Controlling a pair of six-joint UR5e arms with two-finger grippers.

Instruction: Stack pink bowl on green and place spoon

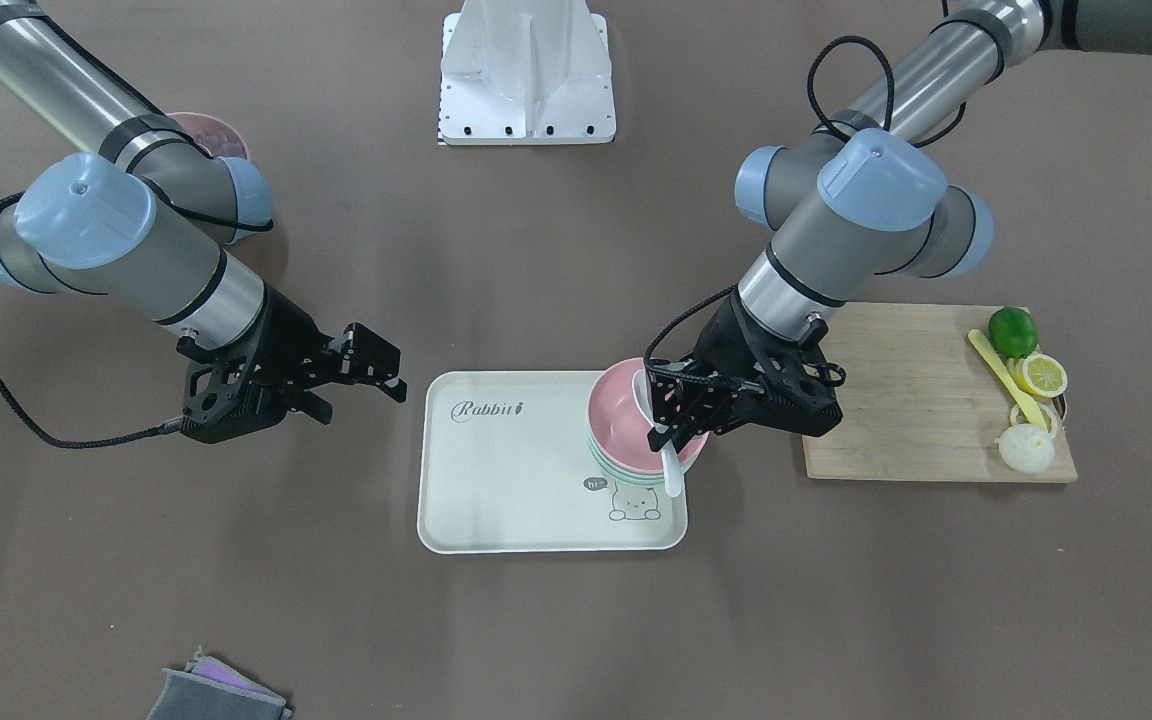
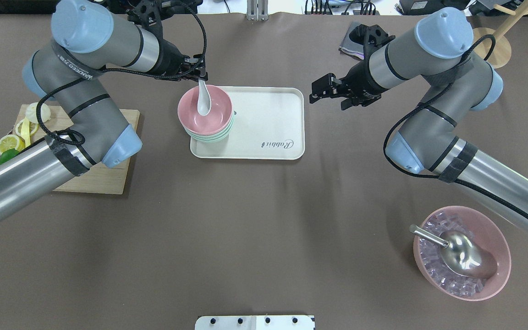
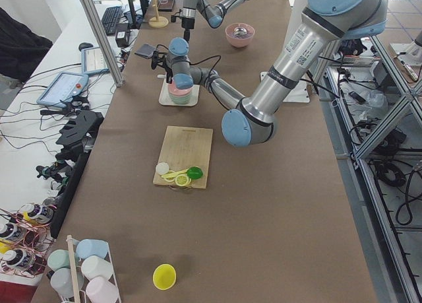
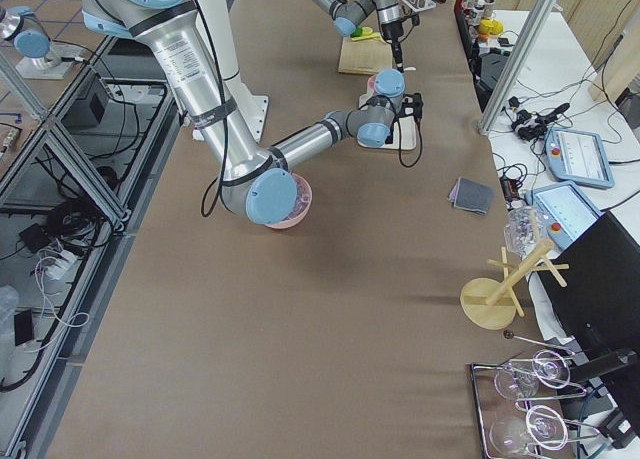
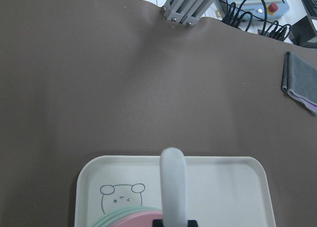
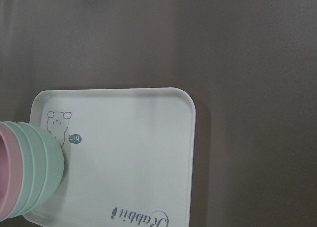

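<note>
Holding: spoon (image 2: 203, 101) pinched at the handle by left gripper (image 2: 201, 79), fingers clamped on it.
Spoon position: deep end down inside pink bowl (image 2: 218, 112), handle slanting up past the far rim; contact with the bowl floor not clear.
Pink bowl: nested on top of green bowls (image 2: 209, 137), directly under the left gripper.
Stack place: on the tray (image 2: 268, 119), at its end toward the left arm, beside the bear drawing (image 1: 631, 500).
Left wrist view only: rounded handle tip jutting forward over the tray; deep end hidden.
Overhead view only: deep end seen whole within the pink rim.
Front-facing view: left gripper body covering part of the pink bowl.
Right gripper (image 2: 330, 97): jaws spread, empty, hanging off the tray's opposite end, apart from it.
Further out: cutting board (image 1: 906, 400) with lime (image 1: 1013, 330) and lemon slices (image 1: 1044, 375) on the left arm's side; ribbed pink bowl (image 2: 500, 277) with ice and metal scoop (image 2: 463, 256) close to the robot's right; grey cloth (image 2: 351, 43) at the far edge.
</note>
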